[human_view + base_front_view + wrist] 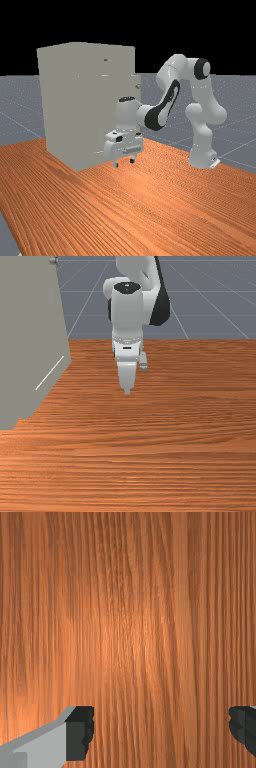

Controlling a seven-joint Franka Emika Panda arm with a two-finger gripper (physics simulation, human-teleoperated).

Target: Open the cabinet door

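1. Locate the cabinet (90,105): it stands upright on the tabletop (150,215), at the far view's left, near the fingers (80,732).
2. Verify finger state: spread wide, pointing down, gripping nothing.
3. Treat the cabinet body as heavy and rigid; expect its door (137,102) to swing stiffly on a hinge. The small knob (138,86) may be smooth and slip.
4. Take hold at the knob, fingers on opposite sides; I must raise and turn the hand first.
5. Note orientation: long axis vertical; the door side appears to face the arm's base (202,155).
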